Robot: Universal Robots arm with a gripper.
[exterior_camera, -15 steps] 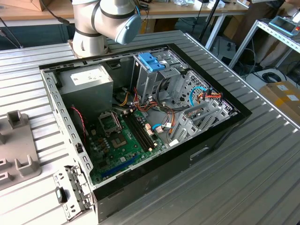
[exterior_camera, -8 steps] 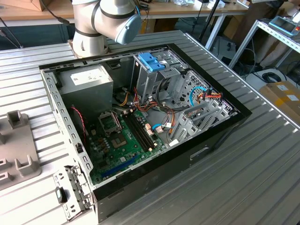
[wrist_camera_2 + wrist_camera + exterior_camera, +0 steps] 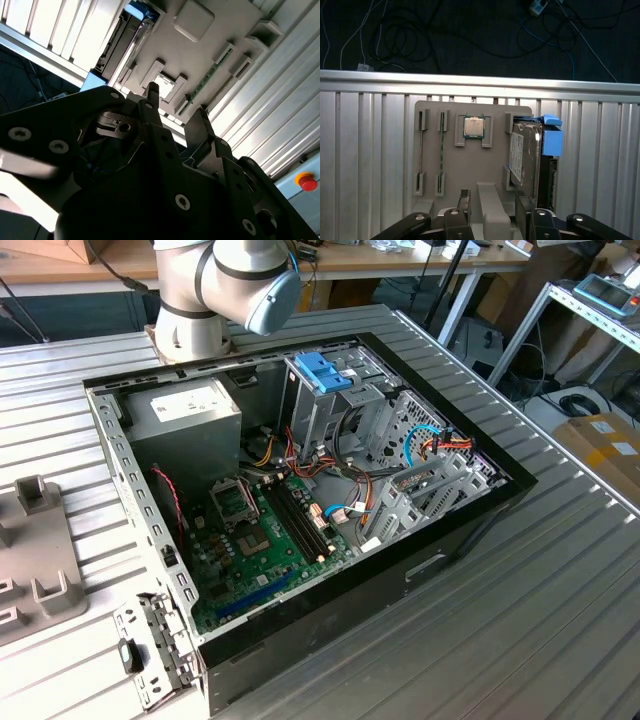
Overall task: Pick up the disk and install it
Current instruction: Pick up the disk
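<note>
Disk: the disk [image 3: 526, 150] stands on its long edge in a slot at one side of a grey holder plate [image 3: 450, 165]. It is grey metal with a white label and light-blue rails; the second wrist view shows it too [image 3: 125, 42].
Gripper: the gripper [image 3: 492, 207] hovers over the plate's near end with its two black fingers [image 3: 464, 200] apart and nothing between them. Both fingers are well above the disk and not touching it. The second wrist view also shows the gap [image 3: 176, 107].
Plate's other parts: a square chip [image 3: 473, 126] lies flat in a frame beside the disk, and one memory stick stands in a slot further along.
Table: the plate rests on a ribbed aluminium table [image 3: 365, 165].
Computer: in the exterior view an open computer case [image 3: 330, 635] lies on the table, well apart from the disk. Inside are a circuit board [image 3: 270, 540], a grey power box [image 3: 185, 410] and a blue latch [image 3: 322, 370] on the drive cage.
Arm: its base [image 3: 215, 285] stands behind the case.
</note>
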